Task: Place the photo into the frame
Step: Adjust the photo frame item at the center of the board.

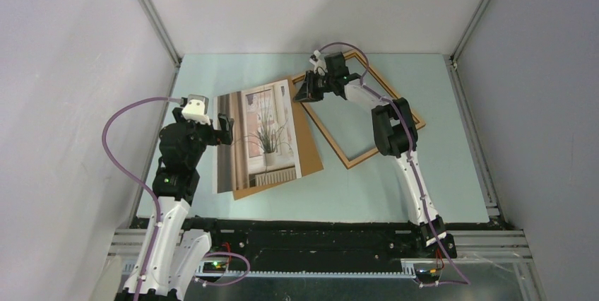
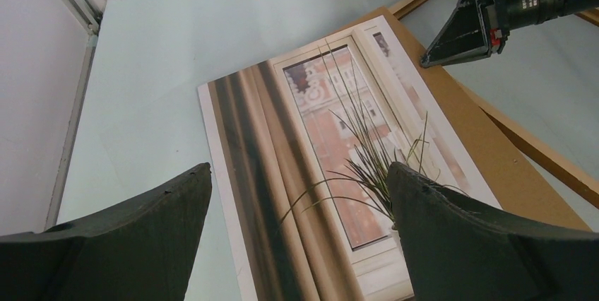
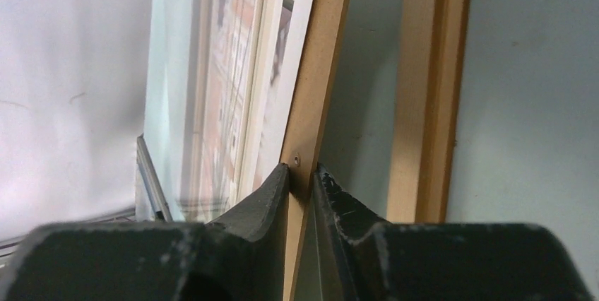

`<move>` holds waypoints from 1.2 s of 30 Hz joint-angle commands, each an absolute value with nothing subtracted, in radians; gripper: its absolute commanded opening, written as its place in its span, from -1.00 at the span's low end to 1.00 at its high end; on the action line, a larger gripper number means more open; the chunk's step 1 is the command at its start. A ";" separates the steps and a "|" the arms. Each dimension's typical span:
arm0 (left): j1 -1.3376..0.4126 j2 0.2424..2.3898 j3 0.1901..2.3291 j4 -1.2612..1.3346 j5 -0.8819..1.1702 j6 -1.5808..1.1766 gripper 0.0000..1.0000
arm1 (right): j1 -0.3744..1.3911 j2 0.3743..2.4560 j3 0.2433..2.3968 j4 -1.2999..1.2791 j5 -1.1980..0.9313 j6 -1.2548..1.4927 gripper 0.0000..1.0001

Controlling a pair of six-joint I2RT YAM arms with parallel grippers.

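The photo [image 1: 258, 138] of a grassy plant at a window lies face up on a plain brown backing board [image 1: 311, 149]. The thin wooden frame [image 1: 362, 158] lies flat on the table to their right. My right gripper [image 1: 309, 90] is at the board's far right corner. In the right wrist view, that gripper [image 3: 302, 170] is shut on the board's edge [image 3: 321, 68], with the photo [image 3: 240, 68] on one side and the frame rail [image 3: 427, 89] on the other. My left gripper [image 2: 300, 174] hangs open above the photo's [image 2: 311, 145] left part and holds nothing.
White walls enclose the pale blue table [image 1: 452, 174] on the left, back and right. Metal rails [image 1: 470, 131] run along its edges. A purple cable [image 1: 116, 121] loops from the left arm.
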State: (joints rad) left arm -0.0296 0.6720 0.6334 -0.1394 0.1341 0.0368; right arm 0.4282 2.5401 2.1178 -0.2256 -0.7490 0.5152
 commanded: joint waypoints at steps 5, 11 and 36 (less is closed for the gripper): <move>-0.021 0.669 0.623 -0.105 0.128 0.060 0.97 | 0.434 2.551 2.189 -0.290 -0.676 0.442 -0.30; -0.020 0.669 0.623 -0.105 0.127 0.061 0.97 | 0.426 2.502 2.164 -0.333 -0.614 0.391 0.10; -0.020 0.676 0.644 -0.105 0.143 0.035 0.97 | 0.475 2.040 1.676 -0.487 -0.158 -0.155 0.56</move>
State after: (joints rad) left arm -0.0296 0.6762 0.6334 -0.1383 0.1345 0.0345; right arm 0.4217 2.1342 1.7687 -0.4614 -0.3389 0.0269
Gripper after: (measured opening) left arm 0.985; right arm 0.779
